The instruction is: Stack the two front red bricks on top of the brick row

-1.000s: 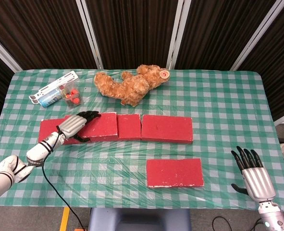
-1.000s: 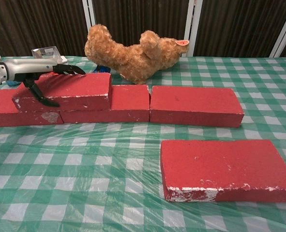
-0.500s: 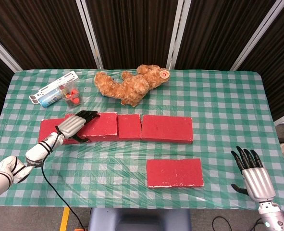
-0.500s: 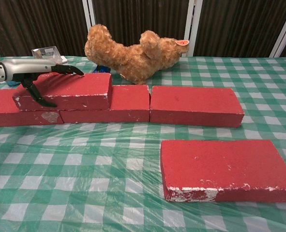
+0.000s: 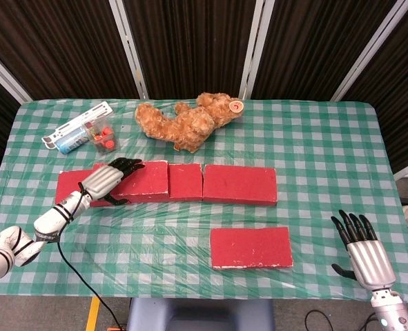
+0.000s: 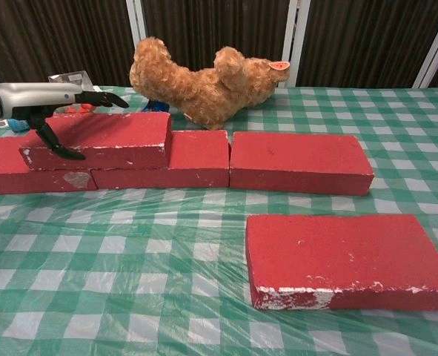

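A row of red bricks (image 5: pixel 239 184) runs across the middle of the table. One more red brick (image 6: pixel 107 141) lies stacked on the row's left part. My left hand (image 6: pixel 48 104) hovers at that stacked brick's left end; its fingers are spread just above the top face and its thumb hangs in front of the brick's front face, gripping nothing. A second loose red brick (image 5: pixel 250 247) lies flat in front of the row, to the right. My right hand (image 5: pixel 364 252) stays at the table's front right edge, fingers apart and empty, well clear of the bricks.
A brown teddy bear (image 5: pixel 186 123) lies behind the row. A clear plastic box (image 5: pixel 86 132) with small red pieces sits at the back left. A plastic sheet covers the green checked tablecloth (image 5: pixel 314 138).
My left hand has lifted its fingers off the stacked brick's top and drawn slightly back to the left. The bricks and the right hand have not moved.
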Motion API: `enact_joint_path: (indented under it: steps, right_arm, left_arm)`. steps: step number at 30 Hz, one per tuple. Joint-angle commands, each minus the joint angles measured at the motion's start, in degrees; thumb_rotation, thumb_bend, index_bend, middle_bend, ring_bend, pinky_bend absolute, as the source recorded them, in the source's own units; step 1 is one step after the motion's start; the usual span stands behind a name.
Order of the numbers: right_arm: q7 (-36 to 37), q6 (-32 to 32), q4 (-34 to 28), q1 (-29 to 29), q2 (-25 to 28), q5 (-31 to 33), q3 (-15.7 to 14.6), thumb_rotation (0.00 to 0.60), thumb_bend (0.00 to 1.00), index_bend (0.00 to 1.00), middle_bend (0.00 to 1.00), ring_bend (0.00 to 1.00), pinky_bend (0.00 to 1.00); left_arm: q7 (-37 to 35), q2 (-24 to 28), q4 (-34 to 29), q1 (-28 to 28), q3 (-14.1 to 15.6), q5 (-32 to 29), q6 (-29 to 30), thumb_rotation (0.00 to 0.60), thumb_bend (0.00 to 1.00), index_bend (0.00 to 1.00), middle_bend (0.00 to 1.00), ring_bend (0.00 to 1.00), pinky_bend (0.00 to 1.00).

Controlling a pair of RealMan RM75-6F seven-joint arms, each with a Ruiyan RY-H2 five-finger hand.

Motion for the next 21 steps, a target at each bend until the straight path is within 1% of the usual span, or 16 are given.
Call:
enact_joint_path:
  steps: [1, 4, 7, 9, 13, 15, 18, 21]
  right_arm:
    - [1.06, 0.15, 0.16, 0.11, 0.06, -1.04, -0.40, 0.600, 0.15, 0.00, 0.00, 0.00, 0.00]
    - [2.80, -0.36, 0.56, 0.66, -0.02, -2.50, -0.96, 0.600, 0.15, 0.00, 0.00, 0.00, 0.00]
    - [2.77, -1.33, 0.51, 1.45, -0.43, -3.62, -1.29, 0.600, 0.15, 0.00, 0.00, 0.00, 0.00]
    - [0.40, -3.22, -0.25, 2.39, -0.65, -4.04, -1.56, 0.600, 0.15, 0.00, 0.00, 0.00, 0.00]
    - [-2.55, -7.19, -3.10, 4.68, -1.89, -4.59, -1.64, 0.600, 0.15, 0.00, 0.00, 0.00, 0.00]
    - [-3.55, -9.18, -4.48, 5.99, -3.02, -4.95, -1.56, 0.600, 0.15, 0.00, 0.00, 0.00, 0.00]
    - [-5.46, -12.96, -6.95, 8.12, -4.36, -3.96, -1.00, 0.600, 0.14, 0.00, 0.00, 0.00, 0.00]
    - [-7.89, -17.64, -9.52, 10.46, -5.67, -0.48, 0.29, 0.600, 0.12, 0.00, 0.00, 0.00, 0.00]
  left_arm:
    - [2.25, 2.47, -3.09, 1.69, -0.66, -0.92, 2.40, 0.600, 0.24, 0.00, 0.00, 0.00, 0.00]
    - [5.08, 5.39, -7.25, 5.85, -0.74, -1.51, 8.54, 0.600, 0.23, 0.00, 0.00, 0.00, 0.00]
    - [8.87, 8.30, -11.77, 11.58, 0.61, -1.75, 14.98, 0.600, 0.23, 0.00, 0.00, 0.00, 0.00]
    - [11.41, 9.54, -14.21, 16.02, 1.47, -2.34, 19.51, 0.600, 0.23, 0.00, 0.00, 0.00, 0.00]
    - [15.13, 9.65, -15.70, 24.09, 2.48, -3.88, 27.18, 0.600, 0.26, 0.00, 0.00, 0.00, 0.00]
    - [17.74, 8.79, -15.36, 27.66, 2.85, -4.74, 29.82, 0.600, 0.28, 0.00, 0.00, 0.00, 0.00]
    - [20.62, 7.57, -14.84, 31.19, 2.85, -5.72, 31.91, 0.600, 0.29, 0.00, 0.00, 0.00, 0.00]
    - [22.55, 7.68, -15.47, 32.28, 2.84, -5.15, 32.13, 0.600, 0.29, 0.00, 0.00, 0.00, 0.00]
